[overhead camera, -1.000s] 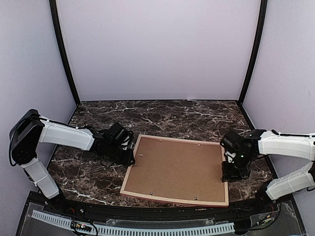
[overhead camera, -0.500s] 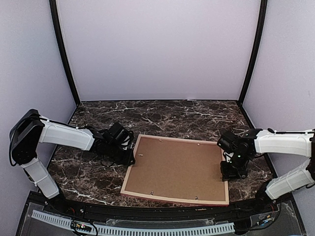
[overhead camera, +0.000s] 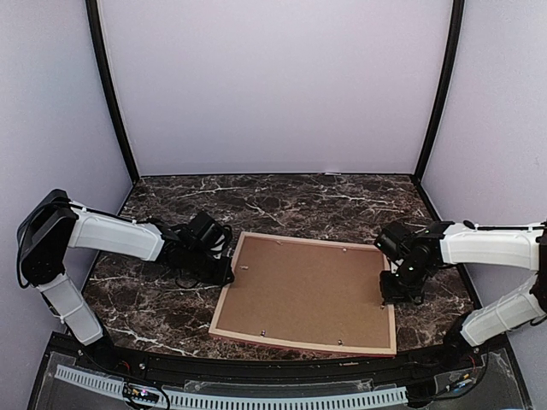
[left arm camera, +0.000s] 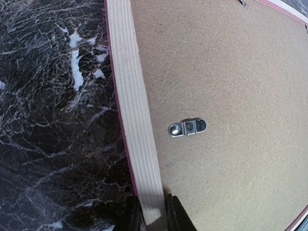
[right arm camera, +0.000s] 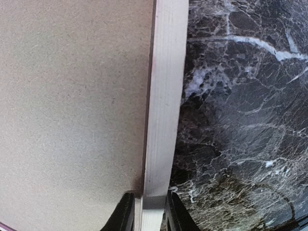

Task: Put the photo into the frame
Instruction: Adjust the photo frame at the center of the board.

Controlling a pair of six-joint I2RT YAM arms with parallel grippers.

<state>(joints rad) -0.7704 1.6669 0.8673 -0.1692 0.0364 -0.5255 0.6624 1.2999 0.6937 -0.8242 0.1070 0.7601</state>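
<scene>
The frame (overhead camera: 224,309) lies face down on the marble table, its tan wooden back up and pink-red edges showing. A brown backing board (overhead camera: 308,290) fills it, held by small metal clips (left arm camera: 187,128). The photo is hidden. My left gripper (overhead camera: 224,272) sits at the frame's left rail (left arm camera: 130,96); in the left wrist view the left gripper (left arm camera: 154,211) is shut on that rail, one finger on each side. My right gripper (overhead camera: 391,295) is at the right rail (right arm camera: 166,72); in the right wrist view the right gripper (right arm camera: 149,207) clamps it the same way.
The dark marble table (overhead camera: 282,201) runs to lilac walls at the back and sides, with black posts (overhead camera: 109,85) in the corners. A black rail with a white toothed strip (overhead camera: 231,397) borders the near edge.
Both grippers have narrowed onto the frame's side rails. The right arm has shifted slightly left and towards the back, and the frame's right side has moved a little with it.
</scene>
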